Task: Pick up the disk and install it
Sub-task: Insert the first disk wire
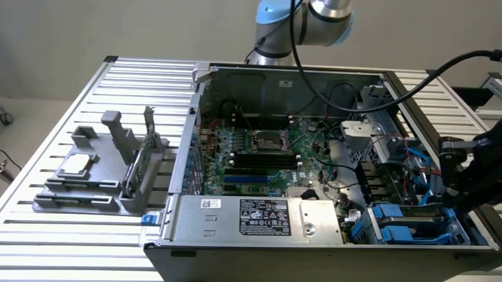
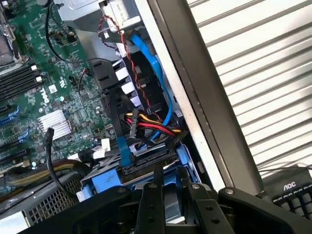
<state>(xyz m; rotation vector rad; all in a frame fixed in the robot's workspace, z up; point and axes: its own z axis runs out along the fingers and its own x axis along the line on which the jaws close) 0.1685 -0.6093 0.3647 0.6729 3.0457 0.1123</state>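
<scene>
While clamped part-closed on the disk [image 2: 146,165] with gripper [image 2: 169,183] low in open case [image 1: 283,82]: beside fingers [image 2: 152,195] slatted metal table [image 2: 253,73]; beyond them, plain beige wall [image 1: 117,29].

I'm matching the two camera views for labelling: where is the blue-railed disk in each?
Exterior view: the disk is in the open case, in its near corner, at the exterior view's lower right.
Wrist view: the disk lies just beyond the claw, near red-yellow wires.
Shared landmark: the blue cable running toward it.
</scene>
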